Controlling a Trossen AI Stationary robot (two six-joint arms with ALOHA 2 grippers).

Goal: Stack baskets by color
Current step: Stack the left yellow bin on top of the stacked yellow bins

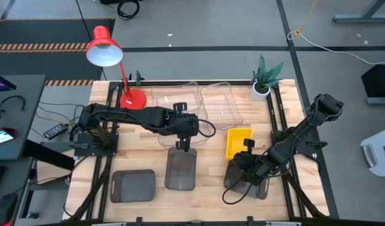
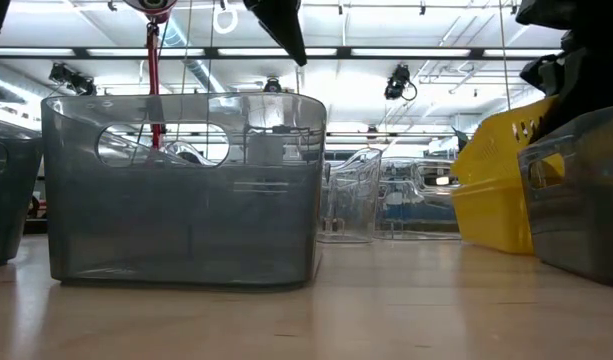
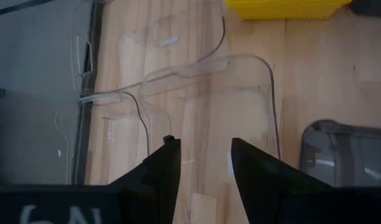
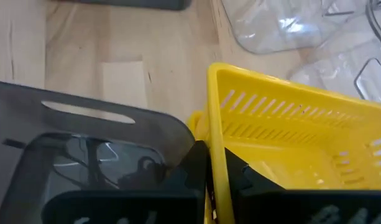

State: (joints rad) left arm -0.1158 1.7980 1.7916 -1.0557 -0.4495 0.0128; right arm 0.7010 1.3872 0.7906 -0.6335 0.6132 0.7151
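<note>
The right gripper (image 4: 209,171) is pinched tight on the thin near wall of the bright yellow slotted plastic basket (image 1: 238,142), one finger inside the rim and one outside. That basket sits at about four o'clock from table centre, and at about six o'clock from it, touching or nearly so, stands a smoky dark grey plastic basket (image 4: 84,143).

The left gripper (image 3: 202,168) hovers near table centre with its fingers partly apart and nothing between them. Just below it at six o'clock is a second dark grey basket (image 1: 181,168); a third (image 1: 133,186) lies toward eight o'clock. Clear transparent plastic baskets (image 1: 198,103) crowd the far edge at twelve o'clock, overlapping so that their count is hard to tell.

These baskets look light, stiff and thin-walled, so a wall pinch should carry one, though it will likely tilt from a one-sided hold. The smooth plastic may slip; gripping at the rim beside a handle cut-out seems safest. The clear ones are hard to read by edge, so their rims need the most care.
</note>
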